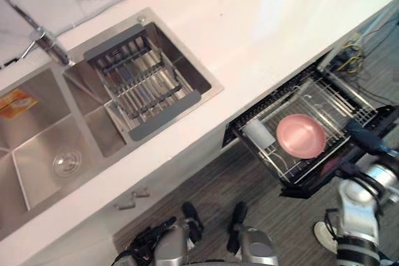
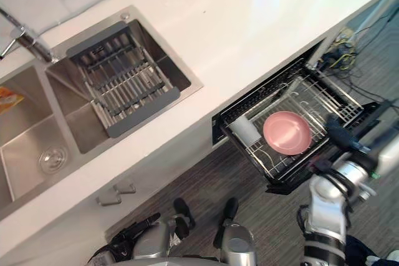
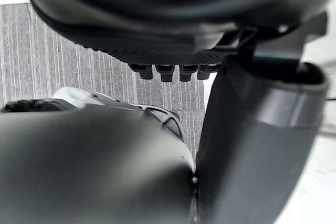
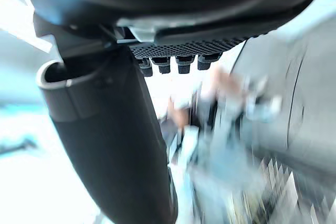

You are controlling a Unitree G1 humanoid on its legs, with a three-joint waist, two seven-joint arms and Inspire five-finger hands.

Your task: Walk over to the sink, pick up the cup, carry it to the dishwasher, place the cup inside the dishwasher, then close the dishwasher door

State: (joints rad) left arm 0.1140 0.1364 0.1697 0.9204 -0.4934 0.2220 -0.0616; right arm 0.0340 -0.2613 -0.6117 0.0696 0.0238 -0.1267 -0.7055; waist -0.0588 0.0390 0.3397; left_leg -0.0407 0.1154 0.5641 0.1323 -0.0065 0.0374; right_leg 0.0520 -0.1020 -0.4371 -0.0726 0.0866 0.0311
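Note:
A white cup lies on its side in the pulled-out dishwasher rack, next to a pink plate. The rack sticks out from under the white counter, with its dark front edge low at the right. My right hand hovers at the rack's front right corner, fingers straight, holding nothing. Down by my body at the lower left hangs my left hand, relaxed and free of any object. The steel double sink is at the left.
A grey-framed drain rack spans the sink's right basin, and a faucet stands behind it. An orange item lies in the left basin. Loose cables sit behind the dishwasher. Grey striped floor runs along the counter front.

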